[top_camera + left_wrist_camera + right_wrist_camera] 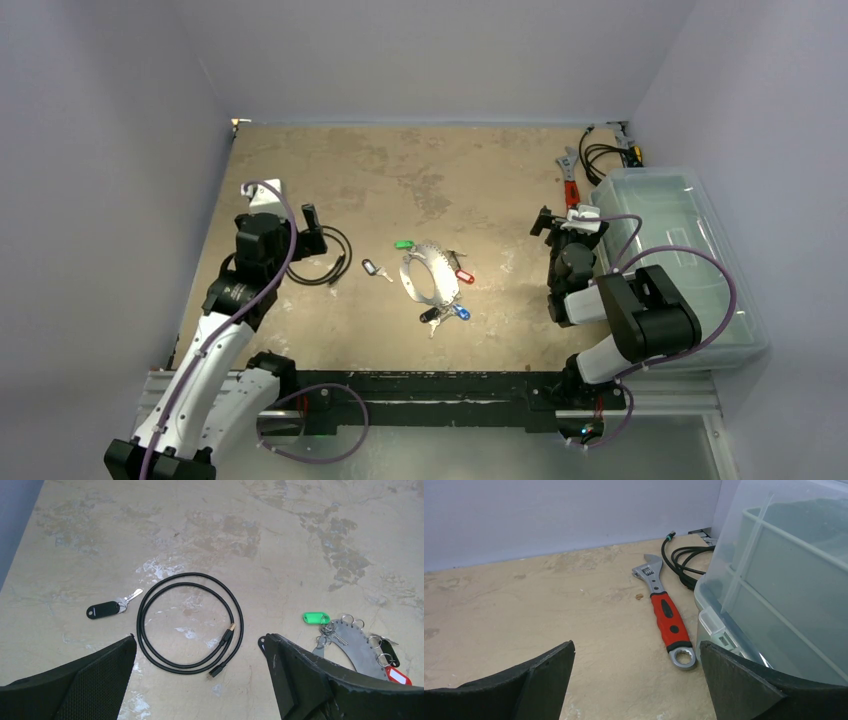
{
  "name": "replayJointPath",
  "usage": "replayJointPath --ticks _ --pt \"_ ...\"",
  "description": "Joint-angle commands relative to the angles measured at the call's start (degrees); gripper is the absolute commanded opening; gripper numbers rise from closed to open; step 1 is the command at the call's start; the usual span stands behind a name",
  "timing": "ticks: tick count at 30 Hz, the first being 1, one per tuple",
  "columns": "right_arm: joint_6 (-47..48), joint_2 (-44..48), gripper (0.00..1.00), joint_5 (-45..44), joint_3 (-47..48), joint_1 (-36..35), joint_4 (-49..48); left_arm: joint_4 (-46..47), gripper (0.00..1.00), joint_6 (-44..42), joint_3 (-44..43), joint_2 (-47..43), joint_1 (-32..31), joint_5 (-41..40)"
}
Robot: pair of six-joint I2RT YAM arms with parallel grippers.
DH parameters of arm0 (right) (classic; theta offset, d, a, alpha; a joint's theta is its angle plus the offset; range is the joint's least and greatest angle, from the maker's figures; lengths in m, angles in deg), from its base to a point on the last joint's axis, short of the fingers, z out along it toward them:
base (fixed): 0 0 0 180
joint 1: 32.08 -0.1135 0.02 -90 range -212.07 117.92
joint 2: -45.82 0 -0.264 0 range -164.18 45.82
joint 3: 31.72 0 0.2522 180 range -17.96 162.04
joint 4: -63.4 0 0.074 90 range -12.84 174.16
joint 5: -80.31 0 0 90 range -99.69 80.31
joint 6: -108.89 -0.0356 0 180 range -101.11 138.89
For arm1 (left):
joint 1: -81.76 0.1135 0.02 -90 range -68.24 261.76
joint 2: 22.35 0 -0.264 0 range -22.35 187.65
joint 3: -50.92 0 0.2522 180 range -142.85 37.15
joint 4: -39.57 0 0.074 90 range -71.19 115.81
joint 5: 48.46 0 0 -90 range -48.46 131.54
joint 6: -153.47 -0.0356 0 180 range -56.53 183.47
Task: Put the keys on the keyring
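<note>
**Left to right.**

**(a)** One small silvery key with a black plastic tag [103, 610] lies flat on the sand-coloured mottled table [400, 170]. It is just left of one black cable coiled into a loop [150, 645].

**(b)** The left gripper [197, 639], one of two, hangs over that coil. Its two black fingers are spread wide and grasp nothing.

**(c)** One key with a dark grey tag [371, 267] lies alone between the coil and the ring, touching neither.

**(d)** One large silvery-white metal keyring with a notched rim [428, 278] lies flat near the table's middle, between the two arms.
- Five tagged keys crowd its edge: one green [316, 617] at the far-left rim, one black [390, 653] and one red [463, 277] on the right side, and one blue [461, 312] and one dark [430, 315] at the near end.
- Small wire loops sit at the rim by the green and black tags. Whether any key is threaded on cannot be told.
- That makes seven keys across the views.

**(e)** The right gripper [635, 647] hangs over bare table, well apart from the ring. Its two fingers are parted wide and hold nothing.

**(f)** One adjustable wrench with a red-and-black handle [668, 617] lies flat, far right.

**(g)** One second black cable [680, 562] is bundled in the far-right corner.

**(h)** One clear plastic lidded bin [690, 250] stands at the right edge, just beside the wrench.
</note>
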Motion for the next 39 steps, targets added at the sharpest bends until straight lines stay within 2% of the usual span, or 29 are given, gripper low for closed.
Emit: replayJointPath --ticks 1,7,11,24,25,26,27,28,31,33,35,38,39 --pt "-0.8 0.2 0.99 -0.7 1.4 0.5 -1.5 2.0 0.99 0.1 -0.9 0.7 0.4 -0.6" --pt "-1.2 0.3 0.99 -0.9 1.7 0.6 -0.4 0.9 0.99 2.2 -2.4 1.7 0.5 -1.3" --pt "0.3 0.3 0.99 -7.1 -0.4 -0.4 -4.9 1.0 0.99 2.4 -1.8 0.7 0.5 -0.9" --pt "3.1 2.3 0.99 -6.9 -2.3 -1.4 -8.1 0.1 0.99 0.0 -2.5 -1.1 0.5 0.9" --pt "4.2 4.9 0.99 -11.5 -0.2 -3.5 -3.7 0.1 0.99 -0.1 -2.5 -1.3 0.6 1.2" --pt "5.3 8.7 0.99 -13.5 3.3 -5.1 5.0 0.2 0.99 -0.3 -2.5 -1.4 0.8 1.5" --pt "4.5 12.4 0.99 -12.4 7.3 -6.0 15.8 0.3 0.99 -0.4 -2.5 -1.6 1.0 1.8" --pt "2.9 15.5 0.99 -10.1 10.4 -6.1 22.1 0.4 0.99 -0.5 -2.5 -1.7 1.4 2.3" --pt "-3.2 20.4 0.99 -1.2 15.2 -5.9 28.2 0.9 0.99 -0.3 -2.4 -1.7 2.9 4.0" --pt "-5.7 20.4 0.99 3.8 17.8 -5.9 30.3 0.9 0.99 -0.2 -2.4 -1.5 3.6 4.8" --pt "-10.4 19.6 0.99 10.1 22.6 -5.9 39.8 0.8 0.99 0.2 -2.5 -1.2 3.9 5.0" --pt "-11.9 16.0 0.99 21.9 29.8 -5.9 52.2 0.3 0.99 0.5 -2.7 -1.1 4.1 5.0" --pt "-11.9 14.2 0.99 22.9 33.0 -5.9 56.4 0.1 0.99 0.5 -2.9 -1.2 4.3 5.0"
